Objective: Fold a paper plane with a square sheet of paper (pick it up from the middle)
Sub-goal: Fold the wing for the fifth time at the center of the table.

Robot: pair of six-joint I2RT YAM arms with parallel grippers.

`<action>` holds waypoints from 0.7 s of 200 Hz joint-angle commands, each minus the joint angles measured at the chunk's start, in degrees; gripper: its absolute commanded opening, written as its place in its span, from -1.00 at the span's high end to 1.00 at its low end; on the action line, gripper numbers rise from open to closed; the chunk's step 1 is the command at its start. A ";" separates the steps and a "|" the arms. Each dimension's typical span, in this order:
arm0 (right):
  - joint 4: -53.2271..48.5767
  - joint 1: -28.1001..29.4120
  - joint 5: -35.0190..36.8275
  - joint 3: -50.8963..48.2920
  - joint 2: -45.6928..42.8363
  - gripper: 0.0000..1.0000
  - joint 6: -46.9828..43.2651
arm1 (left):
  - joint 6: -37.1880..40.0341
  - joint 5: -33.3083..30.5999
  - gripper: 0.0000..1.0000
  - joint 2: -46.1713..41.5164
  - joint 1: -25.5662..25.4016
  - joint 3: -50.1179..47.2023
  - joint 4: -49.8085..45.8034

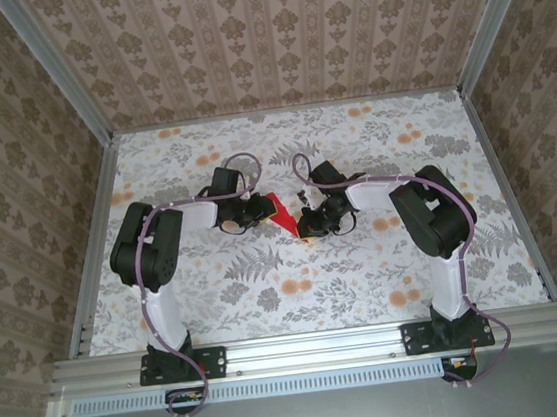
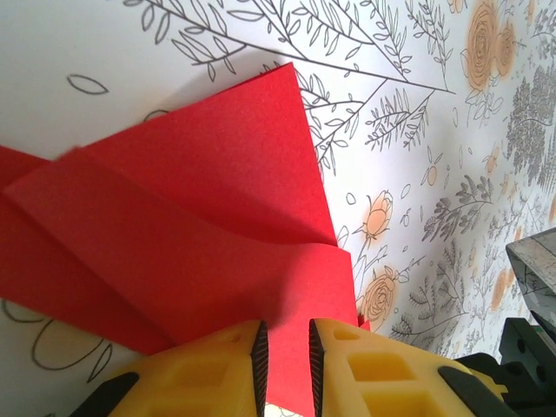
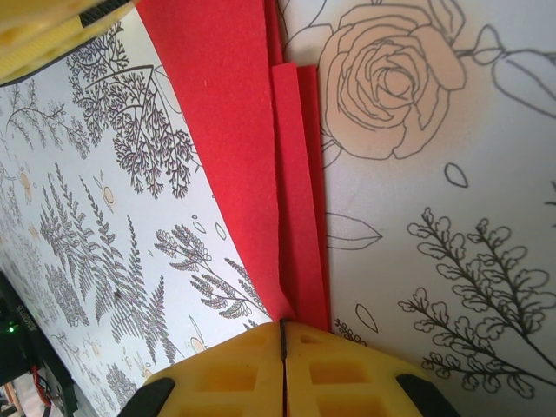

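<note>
The red paper [image 1: 280,214] lies mid-table as a creased, layered, pointed shape between both grippers. In the left wrist view its folded layers [image 2: 200,200] spread flat over the floral table, and my left gripper [image 2: 287,328] stands over its near edge, jaws a narrow gap apart with red paper showing in the gap. In the right wrist view the paper [image 3: 234,104] narrows to a tip with several stacked edges, and my right gripper [image 3: 282,323] is shut on that tip. From above, the left gripper [image 1: 257,211] is at the paper's left and the right gripper [image 1: 310,223] at its lower right.
The floral-print table [image 1: 366,269] is boxed in by patterned walls and aluminium rails [image 1: 95,229]. The left gripper's yellow finger [image 3: 52,26] shows close to the paper's far end, and the right arm's dark body [image 2: 530,347] sits just right of the left gripper.
</note>
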 commanded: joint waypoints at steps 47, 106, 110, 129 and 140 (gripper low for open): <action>-8.52 -0.58 5.74 -2.03 4.58 0.84 -0.91 | 5.17 -7.95 0.55 2.16 5.59 1.03 -4.45; -6.87 -0.59 3.91 -2.01 4.15 0.84 0.25 | 7.23 -8.80 0.55 1.99 9.56 2.73 -6.52; -6.65 -0.59 3.65 -1.99 4.19 0.84 0.38 | 7.46 -8.90 0.55 1.80 9.81 2.80 -6.76; -5.46 -0.41 1.67 -1.42 3.68 0.83 1.33 | 8.58 -9.70 0.54 0.35 10.76 3.95 -8.27; -4.90 -0.16 1.06 -0.71 3.02 0.82 1.74 | 9.31 -10.41 0.54 -0.76 10.99 5.25 -9.90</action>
